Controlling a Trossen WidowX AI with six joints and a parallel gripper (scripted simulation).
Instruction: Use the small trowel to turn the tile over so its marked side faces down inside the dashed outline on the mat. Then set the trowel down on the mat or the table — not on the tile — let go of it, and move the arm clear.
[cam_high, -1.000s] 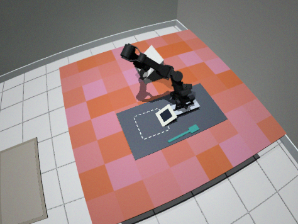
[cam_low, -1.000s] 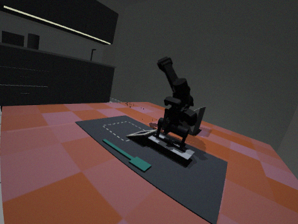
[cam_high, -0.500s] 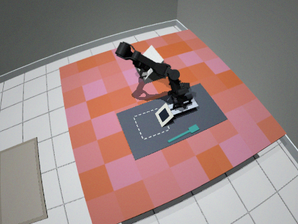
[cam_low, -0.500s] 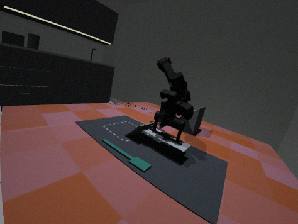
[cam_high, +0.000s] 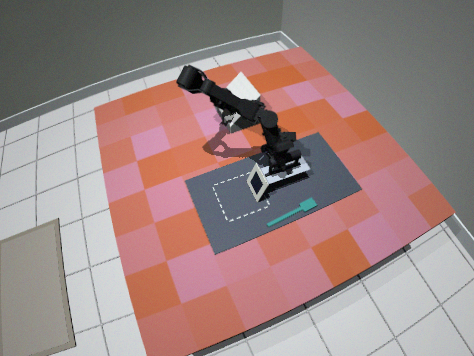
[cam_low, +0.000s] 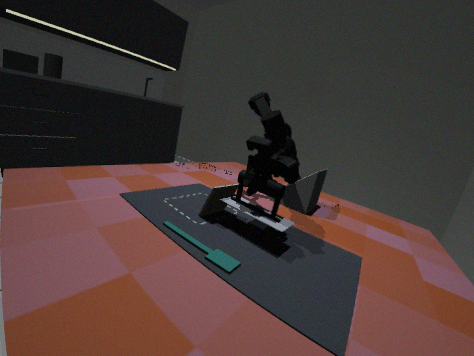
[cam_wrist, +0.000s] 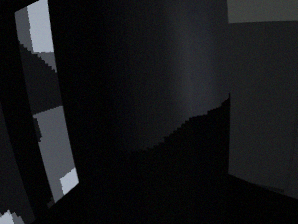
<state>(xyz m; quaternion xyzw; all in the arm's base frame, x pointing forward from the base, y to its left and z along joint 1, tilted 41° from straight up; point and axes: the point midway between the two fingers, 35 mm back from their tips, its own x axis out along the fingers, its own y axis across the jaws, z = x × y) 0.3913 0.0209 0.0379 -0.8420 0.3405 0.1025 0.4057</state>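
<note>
Apparently, the partly closed end effector (cam_high: 286, 169) (cam_low: 257, 204) grips a pale, flat bar (cam_high: 302, 170) (cam_low: 281, 222) (cam_wrist: 56, 145); at its nine o'clock end from above, the square-marked tile (cam_high: 257, 183) (cam_low: 215, 204) tilts steeply.

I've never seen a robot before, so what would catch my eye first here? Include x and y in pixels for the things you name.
Probably the black arm (cam_high: 240, 105) (cam_low: 272, 135), standing out against an orange-and-pink checkered table (cam_high: 200, 280) (cam_low: 60, 250). Under its gripper, a cream-edged tile (cam_high: 251, 183) (cam_low: 212, 202) stands tilted at the dashed outline's edge. Nearer the mat's edge lies a bright teal tool (cam_high: 308, 204) (cam_low: 223, 261).
</note>
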